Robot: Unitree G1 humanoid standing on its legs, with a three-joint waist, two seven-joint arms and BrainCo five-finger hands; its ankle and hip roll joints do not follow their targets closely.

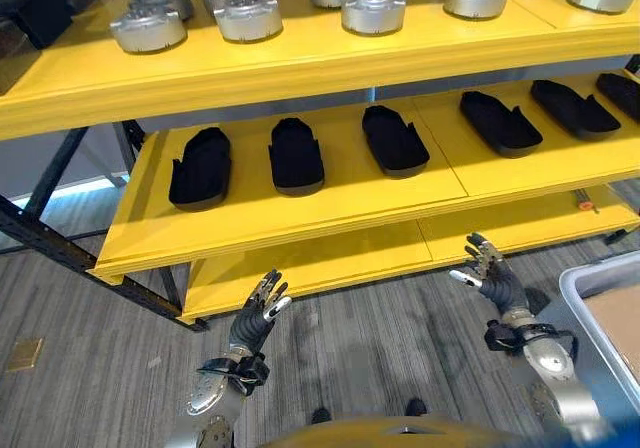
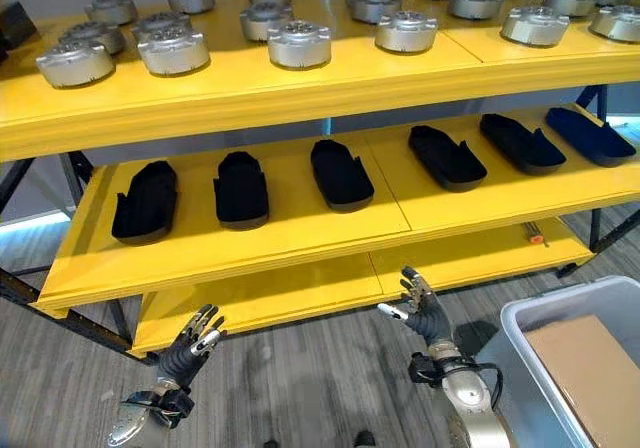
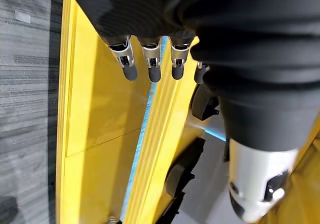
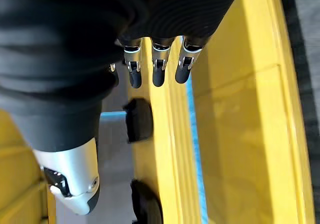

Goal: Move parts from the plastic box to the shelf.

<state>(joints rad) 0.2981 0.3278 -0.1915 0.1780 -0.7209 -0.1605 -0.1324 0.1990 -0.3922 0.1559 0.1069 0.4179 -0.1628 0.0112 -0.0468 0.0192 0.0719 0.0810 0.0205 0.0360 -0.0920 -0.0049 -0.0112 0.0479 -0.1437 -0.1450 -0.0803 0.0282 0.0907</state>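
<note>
The yellow shelf [image 1: 330, 208] stands in front of me with three levels. Several black parts [image 1: 296, 154] lie in a row on its middle level, and several round silver parts [image 1: 372, 10] sit on the top level. The grey plastic box [image 2: 520, 333] shows at the lower right, a brown cardboard sheet [image 2: 590, 363] inside it. My left hand [image 1: 256, 318] is raised low before the shelf's bottom level, open and holding nothing. My right hand [image 1: 492, 274] is raised between the shelf and the box, open too, nothing in it. Straight fingers [image 3: 150, 66] show in the left wrist view and fingers [image 4: 157, 66] in the right wrist view.
Grey wood-pattern floor [image 1: 100, 318] lies under the shelf. A black metal brace [image 1: 60, 248] of the shelf frame runs along the left. A small orange-tipped item [image 2: 535, 236] lies on the bottom level at the right.
</note>
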